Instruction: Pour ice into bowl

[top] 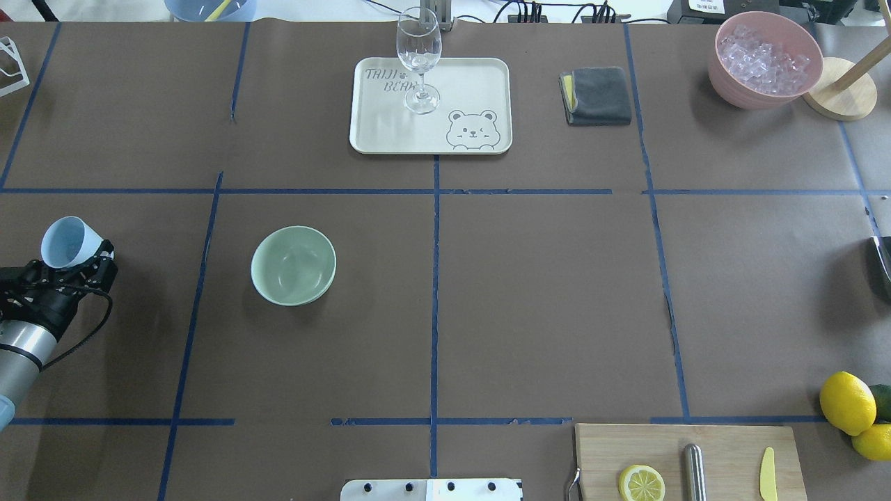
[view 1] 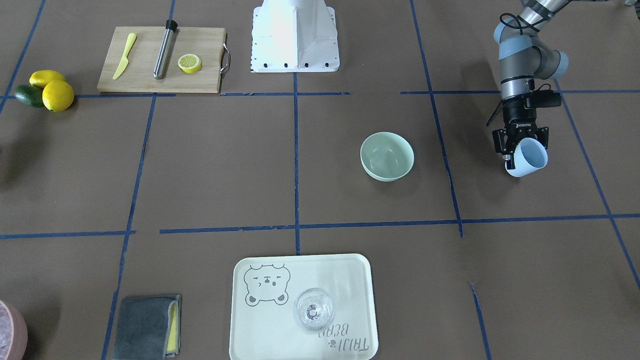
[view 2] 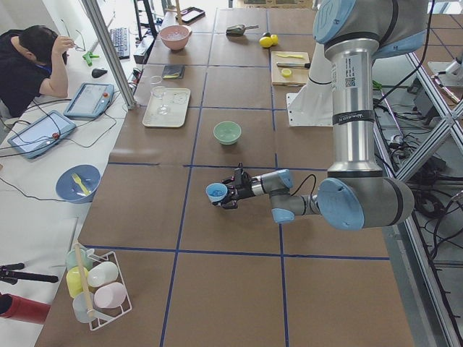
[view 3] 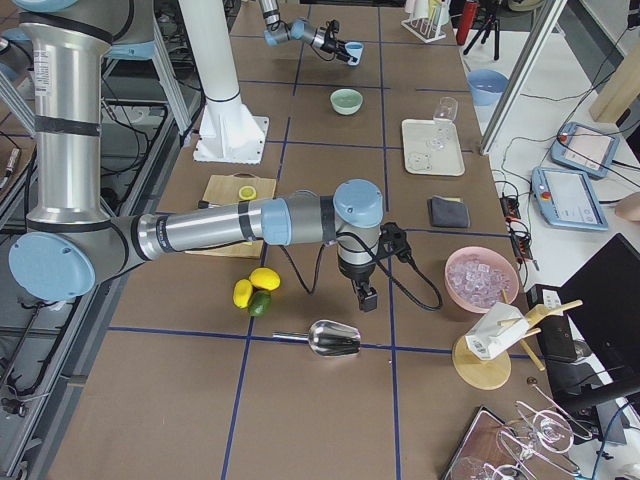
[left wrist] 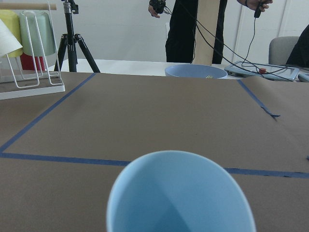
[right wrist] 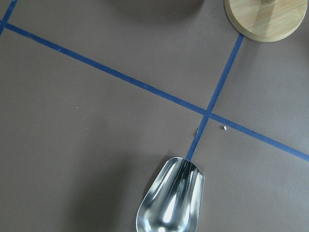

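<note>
The pale mint green bowl (view 1: 387,156) stands on the brown table and looks empty; it also shows in the overhead view (top: 293,265). My left gripper (view 1: 520,151) is shut on a pale blue cup (view 1: 528,158), held tilted above the table to the robot's left of the bowl, well apart from it. The cup (left wrist: 181,193) fills the bottom of the left wrist view; no ice shows in it. My right gripper (view 3: 366,298) hangs above a metal scoop (right wrist: 171,203); I cannot tell if it is open or shut.
A pink container of ice (top: 764,59) and a wooden stand (top: 839,97) are at the far right. A tray (top: 390,132) holds a clear glass (top: 419,59). A grey cloth (top: 598,95), a cutting board (top: 724,445) and lemons (top: 846,402) lie around.
</note>
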Controlling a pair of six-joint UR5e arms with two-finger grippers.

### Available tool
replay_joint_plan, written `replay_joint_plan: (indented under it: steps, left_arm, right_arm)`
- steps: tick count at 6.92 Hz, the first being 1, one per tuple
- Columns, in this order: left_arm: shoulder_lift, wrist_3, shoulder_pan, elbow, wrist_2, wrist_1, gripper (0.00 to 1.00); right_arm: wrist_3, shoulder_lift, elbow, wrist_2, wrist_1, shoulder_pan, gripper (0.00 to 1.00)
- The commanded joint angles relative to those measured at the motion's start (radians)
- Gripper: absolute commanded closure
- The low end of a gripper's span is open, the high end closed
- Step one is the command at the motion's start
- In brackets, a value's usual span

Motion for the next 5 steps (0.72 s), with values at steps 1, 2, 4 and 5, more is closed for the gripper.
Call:
replay_joint_plan:
  steps: [1,2,4,5]
  left_arm:
    - [0.000,0.227,-0.002,-0.068,-0.007,-0.062,1.00]
    - [-0.006,0.340,-0.002,-0.116,-0.039,-0.099,1.00]
    - [-0.013,0.542,0.000,-0.174,-0.099,-0.104,1.00]
    - [-0.019,0.640,0.001,-0.199,-0.099,-0.104,1.00]
  right_arm:
    - [0.000,-0.003,-0.005,-0.004,-0.002,0.006,0.00]
    - [0.001,-0.014,-0.010,-0.006,-0.006,0.029,0.00]
    - [0.000,-0.043,-0.008,-0.003,-0.005,0.046,0.00]
    - [0.000,-0.051,-0.008,-0.003,-0.005,0.055,0.00]
